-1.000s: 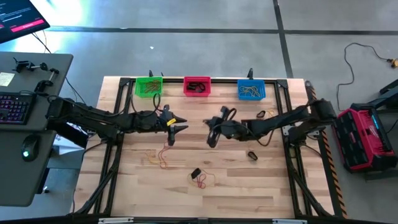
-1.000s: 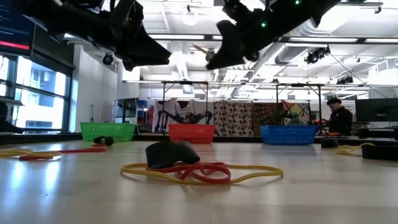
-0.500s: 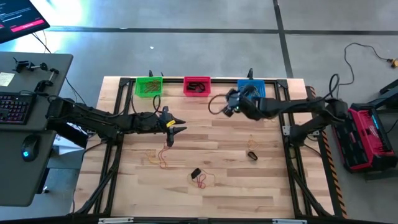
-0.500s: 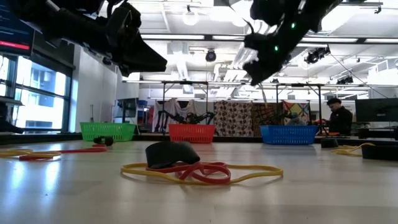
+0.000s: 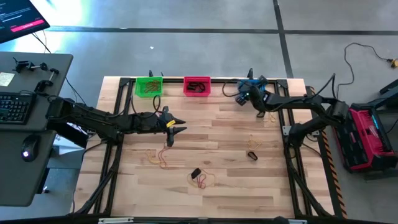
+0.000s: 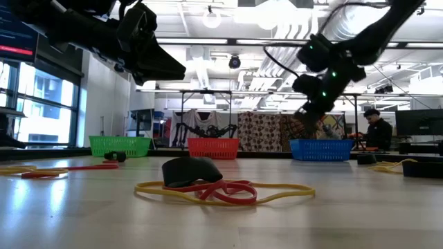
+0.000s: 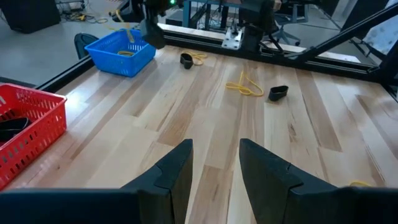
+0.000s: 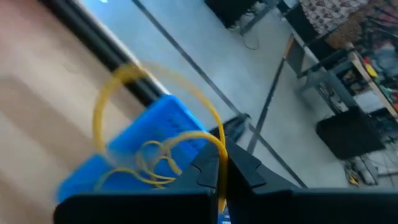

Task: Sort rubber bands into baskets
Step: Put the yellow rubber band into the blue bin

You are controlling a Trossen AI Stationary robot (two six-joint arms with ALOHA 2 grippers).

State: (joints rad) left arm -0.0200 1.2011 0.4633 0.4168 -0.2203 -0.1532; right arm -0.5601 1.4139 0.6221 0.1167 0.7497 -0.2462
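My right gripper [image 5: 244, 94] is above the blue basket [image 5: 262, 83] at the far right, shut on a yellow rubber band [image 8: 124, 81]. The basket [image 8: 155, 140] holds several yellow bands. My left gripper [image 5: 180, 124] is part open and empty above the table's middle left; its fingers [image 7: 168, 174] show a narrow gap. The green basket [image 5: 148, 86] and red basket [image 5: 196, 86] stand along the far edge. Loose bands lie flat on the table: yellow and red ones [image 5: 163, 158], a black and a red one [image 5: 200, 177], a black one [image 5: 252, 155]. My right gripper pinches the yellow band [image 8: 219, 149] between its two fingertips. The rest of the band stands out past the fingers as an open loop, lifted clear above the blue basket.
More yellow bands lie at the right [image 5: 255, 143], with a black band and a yellow one near the far right edge [image 7: 186, 60]. In the low view a black piece [image 6: 192, 171] lies on red and yellow bands [image 6: 225, 191]. A person [image 6: 377, 131] is in the room behind.
My right gripper has gone from the table's middle toward the far right, to above the blue basket, carrying the yellow band.
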